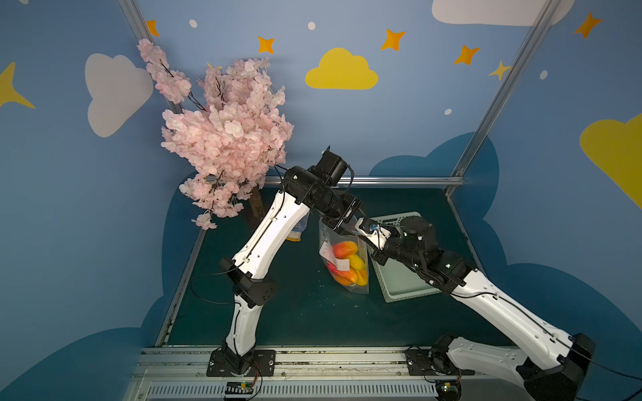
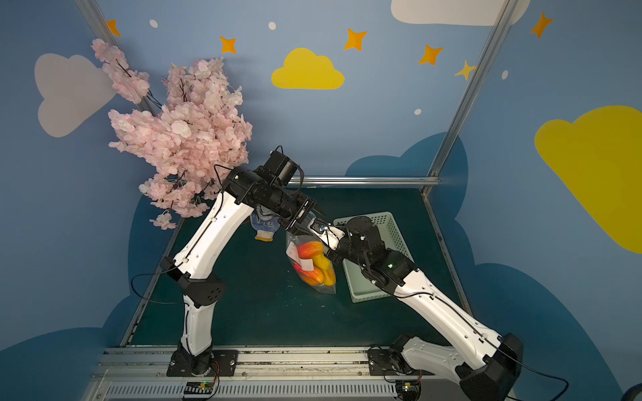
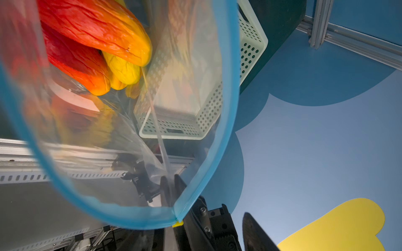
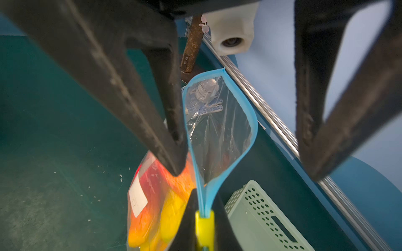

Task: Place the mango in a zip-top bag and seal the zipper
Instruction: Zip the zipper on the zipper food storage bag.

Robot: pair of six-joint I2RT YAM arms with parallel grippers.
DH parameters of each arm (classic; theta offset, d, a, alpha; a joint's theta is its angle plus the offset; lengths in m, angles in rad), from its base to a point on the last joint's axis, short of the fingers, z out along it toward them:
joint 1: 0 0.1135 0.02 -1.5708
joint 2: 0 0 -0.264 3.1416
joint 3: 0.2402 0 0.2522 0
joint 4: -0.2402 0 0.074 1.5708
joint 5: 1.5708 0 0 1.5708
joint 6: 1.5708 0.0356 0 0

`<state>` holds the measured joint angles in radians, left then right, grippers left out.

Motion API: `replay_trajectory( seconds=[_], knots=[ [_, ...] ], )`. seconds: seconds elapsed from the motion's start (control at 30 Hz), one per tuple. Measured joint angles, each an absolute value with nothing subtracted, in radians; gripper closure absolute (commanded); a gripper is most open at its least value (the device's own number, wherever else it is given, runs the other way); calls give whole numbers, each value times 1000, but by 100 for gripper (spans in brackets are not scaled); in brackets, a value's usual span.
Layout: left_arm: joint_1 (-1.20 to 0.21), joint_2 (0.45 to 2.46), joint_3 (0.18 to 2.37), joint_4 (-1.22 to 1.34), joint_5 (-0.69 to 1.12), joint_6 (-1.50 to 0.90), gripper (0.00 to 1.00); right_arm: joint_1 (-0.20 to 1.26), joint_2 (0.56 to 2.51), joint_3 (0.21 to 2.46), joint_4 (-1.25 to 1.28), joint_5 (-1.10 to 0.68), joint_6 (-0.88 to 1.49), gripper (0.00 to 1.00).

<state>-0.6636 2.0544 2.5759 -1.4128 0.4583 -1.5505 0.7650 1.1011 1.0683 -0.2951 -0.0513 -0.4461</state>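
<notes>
Blossom tree: an artificial pink blossom tree (image 1: 225, 139) is noted at the far left of the dark green table (image 1: 278, 312); it is not involved.
Glove: a white-and-blue knitted glove with a yellow cuff (image 2: 265, 227) is seen behind the left arm, apart from the bag.
Left gripper: the left gripper (image 4: 244, 173) is set over the bag's mouth with its fingers spread wide; nothing is held. One finger lies just beside a lip and the other is well clear.
Zip-top bag: the large clear crinkly plastic zip-top bag (image 1: 326, 239) is held upright between the two arms, just beside the basket. Its lower end appears to rest on the table.
Mangoes: the red-and-yellow mangoes (image 1: 347, 264) are inside the bag.
Zipper: the light blue zipper strip (image 3: 233, 54) gapes in an open loop.
Slider: a small yellow slider (image 4: 204, 226) sits at one end of the strip.
Right gripper: the right gripper (image 4: 204, 202) has its fingers clamped on the slider.
Basket: a pale green perforated basket (image 1: 399, 277) stands at the right and appears empty.
Step in hand: filling is judged done and sealing not yet begun.
Next move: the left fingers would need to pinch the mouth as an anchor, so that the slider can be drawn along the full strip.
</notes>
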Motion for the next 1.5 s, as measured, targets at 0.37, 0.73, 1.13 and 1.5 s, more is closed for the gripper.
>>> replay_trajectory(
  seconds=[0.37, 0.73, 1.13, 1.5],
  knots=[
    [-665, 2114, 2588, -1431, 443, -1521, 84, 763, 1100, 1068, -287, -34, -464, 100],
    [-593, 2114, 2603, -1431, 386, -1486, 97, 686, 1254, 1172, -228, -124, -502, 100],
    [-522, 2115, 2605, -1420, 305, -1463, 97, 614, 1296, 1230, -297, -295, -452, 70],
    [-527, 2118, 2605, -1414, 307, -1462, 97, 599, 1351, 1309, -326, -356, -439, 79]
  ],
)
